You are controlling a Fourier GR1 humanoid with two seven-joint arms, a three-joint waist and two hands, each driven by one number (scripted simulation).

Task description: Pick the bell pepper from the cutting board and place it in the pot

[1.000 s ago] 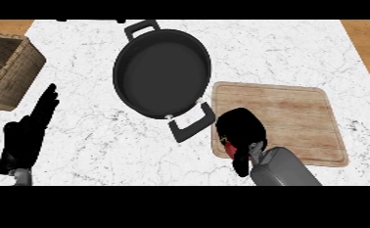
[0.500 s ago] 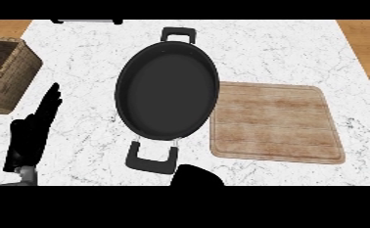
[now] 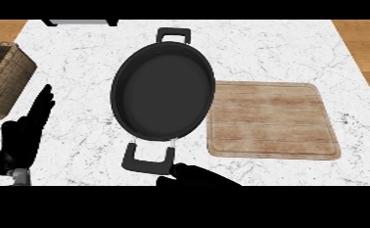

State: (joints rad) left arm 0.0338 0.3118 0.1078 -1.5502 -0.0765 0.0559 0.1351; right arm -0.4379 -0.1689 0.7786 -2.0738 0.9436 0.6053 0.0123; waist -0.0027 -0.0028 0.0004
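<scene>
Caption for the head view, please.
Black oval pot beside a wooden cutting board; right robot hand by the pot's near handle.

The black pot [image 3: 162, 97], a loop handle at each end, is sitting upright; the pale wooden cutting board [image 3: 273, 119] is lying flat just beside its right rim.

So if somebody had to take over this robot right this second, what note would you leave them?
The left hand is open, resting at the view's left edge with fingers up.
The right hand barely shows at the lower edge, by the pot's near handle; I cannot tell whether it holds anything.
The pot stands mid-counter, nothing visible inside.
The cutting board lies just right of it, bare.
The bell pepper is not in view.
Done: the pepper is off the board.
Left: get it into the pot.
</scene>
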